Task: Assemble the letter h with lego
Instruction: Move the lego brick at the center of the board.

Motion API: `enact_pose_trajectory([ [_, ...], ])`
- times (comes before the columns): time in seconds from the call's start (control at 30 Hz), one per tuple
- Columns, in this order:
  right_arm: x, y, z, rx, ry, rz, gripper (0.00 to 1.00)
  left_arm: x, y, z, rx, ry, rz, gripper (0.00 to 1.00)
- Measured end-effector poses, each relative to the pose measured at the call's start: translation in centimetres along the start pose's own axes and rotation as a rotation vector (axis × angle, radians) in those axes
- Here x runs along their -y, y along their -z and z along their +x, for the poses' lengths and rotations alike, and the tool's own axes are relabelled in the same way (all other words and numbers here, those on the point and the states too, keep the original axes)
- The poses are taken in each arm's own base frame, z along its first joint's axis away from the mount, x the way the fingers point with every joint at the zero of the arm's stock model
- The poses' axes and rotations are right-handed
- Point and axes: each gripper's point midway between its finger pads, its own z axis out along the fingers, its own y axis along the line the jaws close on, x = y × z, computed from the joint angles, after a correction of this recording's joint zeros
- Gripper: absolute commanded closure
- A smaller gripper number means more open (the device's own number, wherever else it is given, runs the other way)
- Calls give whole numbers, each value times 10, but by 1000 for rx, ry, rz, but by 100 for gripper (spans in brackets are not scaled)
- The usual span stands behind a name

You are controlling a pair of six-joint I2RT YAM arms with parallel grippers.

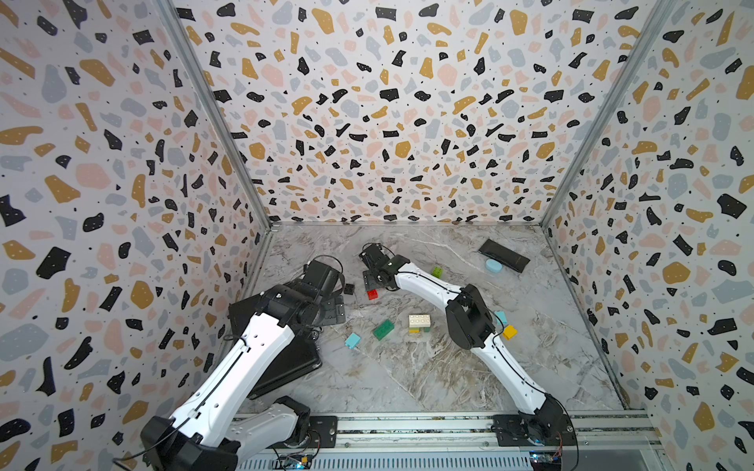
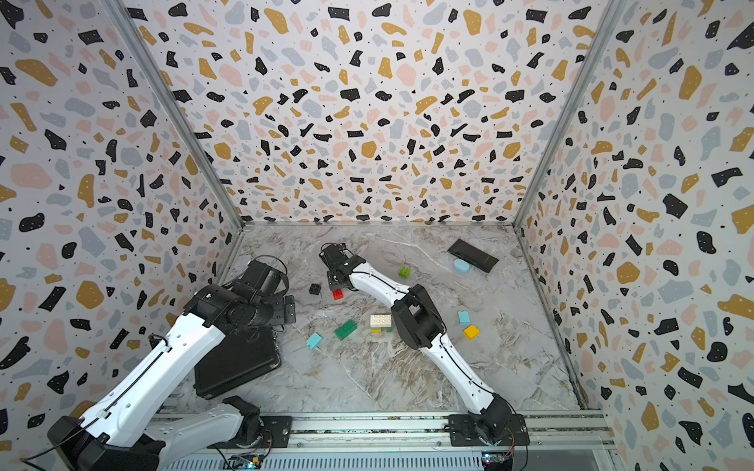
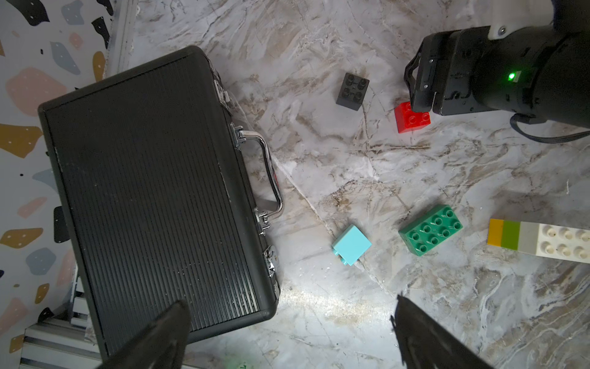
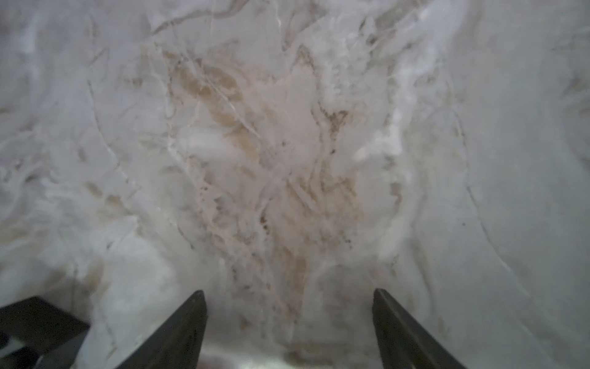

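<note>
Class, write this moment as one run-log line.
left tool open, empty | right tool open, empty, near red brick | white-topped stack apart from both tools | h not built

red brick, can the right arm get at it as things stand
Likely yes: the right gripper hangs right by the red brick, jaws apart and empty. Nothing lies between them; the black brick stands apart from it.

Loose lego bricks (image 1: 349, 288) (image 1: 371, 294) (image 1: 437, 272) (image 1: 383, 329) (image 1: 352, 340) (image 1: 501, 317) (image 1: 509, 332): seven. Stacked lego block (image 1: 419, 322): one. Black cases (image 1: 293, 363) (image 1: 504, 255): two. Blue oval (image 1: 493, 266): one.
</note>
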Motion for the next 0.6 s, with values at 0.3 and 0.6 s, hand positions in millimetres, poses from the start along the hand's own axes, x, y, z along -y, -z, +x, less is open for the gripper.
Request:
enact_pose_trajectory([
  [0.3,-36,26,15,8,90,-87,17,1,0,-1,7,7,15,1],
  [0.6,-48,31,22,-2,124,-101,29,1,1,-1,11,8,19,1],
])
